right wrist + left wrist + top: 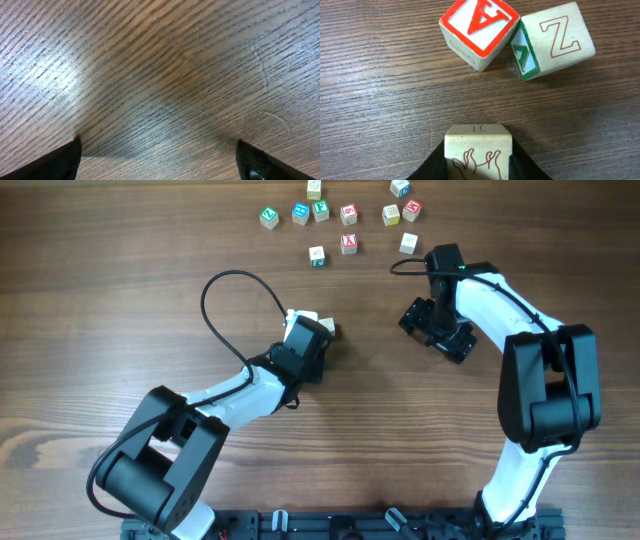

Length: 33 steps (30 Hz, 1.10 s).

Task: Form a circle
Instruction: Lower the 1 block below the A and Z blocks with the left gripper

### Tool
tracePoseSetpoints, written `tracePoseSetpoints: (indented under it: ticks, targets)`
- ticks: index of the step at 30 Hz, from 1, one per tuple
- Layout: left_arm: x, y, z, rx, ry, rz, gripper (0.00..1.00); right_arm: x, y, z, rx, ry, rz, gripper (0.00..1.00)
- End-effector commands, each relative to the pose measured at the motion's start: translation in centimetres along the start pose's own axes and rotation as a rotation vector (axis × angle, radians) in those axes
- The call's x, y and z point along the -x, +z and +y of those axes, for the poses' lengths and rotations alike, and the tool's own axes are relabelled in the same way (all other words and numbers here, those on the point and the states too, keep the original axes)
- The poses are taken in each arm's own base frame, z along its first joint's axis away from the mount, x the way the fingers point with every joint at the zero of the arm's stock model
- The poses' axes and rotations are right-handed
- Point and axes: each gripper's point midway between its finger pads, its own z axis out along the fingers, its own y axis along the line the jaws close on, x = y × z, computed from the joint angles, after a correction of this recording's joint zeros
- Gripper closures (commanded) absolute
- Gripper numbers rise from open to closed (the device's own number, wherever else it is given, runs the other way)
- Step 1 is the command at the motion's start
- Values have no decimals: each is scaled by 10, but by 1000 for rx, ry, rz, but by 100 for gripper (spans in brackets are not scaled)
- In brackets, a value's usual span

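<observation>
Left gripper (478,167) is clamped on a pale cream cube (478,150), dark fingers tight against both its side faces. Cube is low over the table (380,95); can't tell from the wrist view whether it rests on the wood or sits just off it. Small mark on its top face, red line drawing on the front

Circle = only a cluster so far, no ring. The other two members are the red-faced cube (479,32) and the cream Z cube (555,40), which has a green-framed side face. Those two touch along one edge, and both are turned off-square to the held cube

Key relation: both lie ahead of the left gripper along its pointing direction, with bare wood between them and the held cube. Red-faced one is nearly dead ahead, Z cube ahead and off to the right. Held cube is apart from the pair, not touching

Right gripper (160,162) is wide open with nothing between its fingers; its wrist view shows only wood grain. On the overhead it hangs well right of the cluster, so the left arm is the nearer one and it has the piece

Loose scatter of letter cubes (348,214) sits toward the far edge, its nearest white cube close beside the right arm

My read: the step in hand is placing the held cube relative to the pair. Three cubes make a poor ring, so more from the scatter are probably needed. Risk: pushing forward too far knocks the touching pair out of position
</observation>
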Motion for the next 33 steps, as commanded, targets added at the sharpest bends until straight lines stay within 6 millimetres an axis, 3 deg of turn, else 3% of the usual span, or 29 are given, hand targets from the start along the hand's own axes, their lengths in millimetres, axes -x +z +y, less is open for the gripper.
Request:
tracePoseSetpoints:
  ticks: [1,16,33]
  targets:
    - [-24,12,14,43,31,65,78,-3,20,-19,-100,-11,-10,1]
    - [-8,13,1,-16,70,2,68,-2,20,-18,-97,-11,-12,1]
    - [15,12,-7,-48,55,-92,66,-1,20,-18,-100,-10,-20,1]
